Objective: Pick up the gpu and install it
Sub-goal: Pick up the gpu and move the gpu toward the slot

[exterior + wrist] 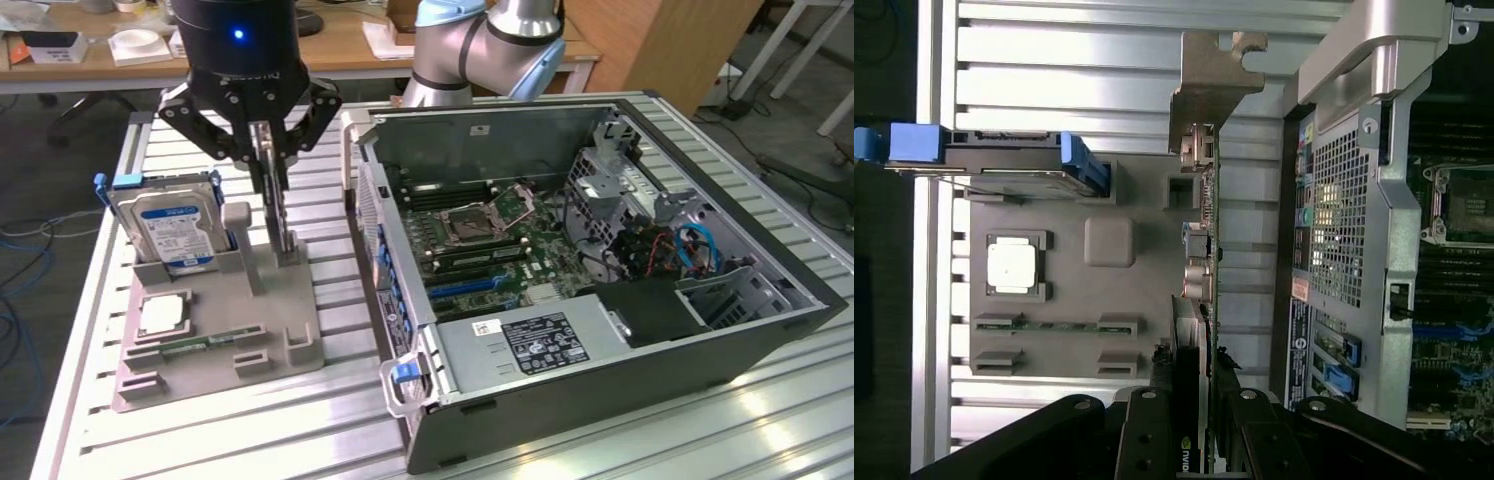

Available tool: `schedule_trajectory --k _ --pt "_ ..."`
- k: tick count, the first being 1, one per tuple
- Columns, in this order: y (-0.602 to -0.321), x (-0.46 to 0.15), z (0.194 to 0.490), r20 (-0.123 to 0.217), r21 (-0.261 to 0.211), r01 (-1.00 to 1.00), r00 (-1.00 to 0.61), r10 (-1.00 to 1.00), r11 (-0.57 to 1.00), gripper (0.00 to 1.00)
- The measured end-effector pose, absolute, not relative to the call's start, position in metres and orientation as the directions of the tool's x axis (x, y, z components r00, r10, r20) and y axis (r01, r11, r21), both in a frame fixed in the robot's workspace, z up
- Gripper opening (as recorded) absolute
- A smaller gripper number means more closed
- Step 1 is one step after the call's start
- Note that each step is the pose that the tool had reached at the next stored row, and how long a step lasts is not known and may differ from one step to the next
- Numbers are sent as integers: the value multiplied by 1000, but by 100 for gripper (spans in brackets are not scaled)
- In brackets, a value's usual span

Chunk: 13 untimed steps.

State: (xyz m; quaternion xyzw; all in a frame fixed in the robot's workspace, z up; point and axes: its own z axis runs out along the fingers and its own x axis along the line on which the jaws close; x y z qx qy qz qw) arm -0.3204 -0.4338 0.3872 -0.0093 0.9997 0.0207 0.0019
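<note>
One step's in hand, we reckon, the pick-up: tool (267, 160) clamped on the gpu (278, 220) standing on edge in the grey holder (220, 350) beside the open case (601, 400), so it probably wants a straight, level pull.

gpu (1204, 240) green | end effector (267, 150) black | hard drive (167, 235) silver, blue label | holder (274, 300) grey | table (747, 420) silver, ribbed

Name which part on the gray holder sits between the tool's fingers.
The gpu, the thin card standing on edge, clamped by the tool. The hard drive stands free beside it; the cpu lies flat.
</note>
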Motion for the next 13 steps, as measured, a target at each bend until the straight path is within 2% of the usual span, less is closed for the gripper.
schedule_trajectory --k 13 --pt "-434 -320 394 -4 41 -19 -1000 -19 999 26"
